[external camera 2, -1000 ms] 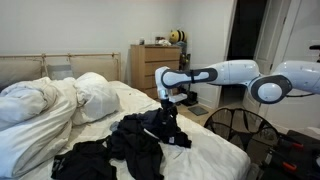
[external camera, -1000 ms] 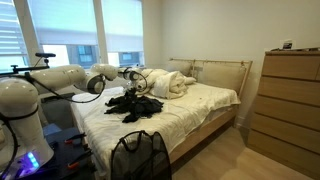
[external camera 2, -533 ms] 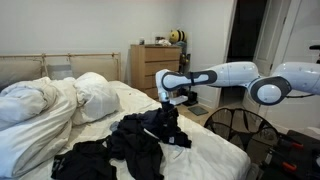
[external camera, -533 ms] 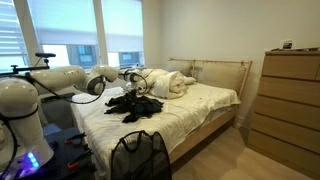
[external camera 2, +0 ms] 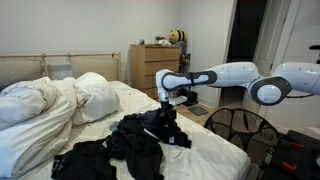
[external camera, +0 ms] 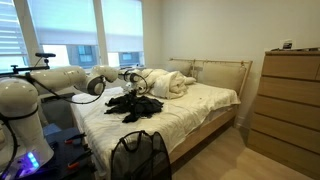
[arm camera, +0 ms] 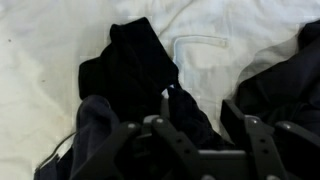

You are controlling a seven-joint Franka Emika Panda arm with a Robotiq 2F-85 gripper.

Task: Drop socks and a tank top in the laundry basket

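Note:
A heap of black clothes (external camera: 135,105) (external camera 2: 140,140) lies on the white bed; I cannot tell the socks from the tank top in it. My gripper (external camera: 133,88) (external camera 2: 168,108) hangs low over the heap's edge, pointing down. In the wrist view a fold of dark cloth (arm camera: 125,70) runs up between the fingers of the gripper (arm camera: 198,102). The jaws stand apart, with a strip of white sheet showing beside the right finger (arm camera: 232,110). The laundry basket (external camera: 140,137) (external camera 2: 240,114), black mesh, stands on the floor at the foot of the bed.
A crumpled white duvet and pillows (external camera: 175,82) (external camera 2: 50,105) fill the head of the bed. A wooden dresser (external camera: 290,100) (external camera 2: 155,57) stands against the wall, with a yellow object (external camera 2: 176,37) on top. A second black garment (external camera 2: 85,160) lies nearer the bed edge.

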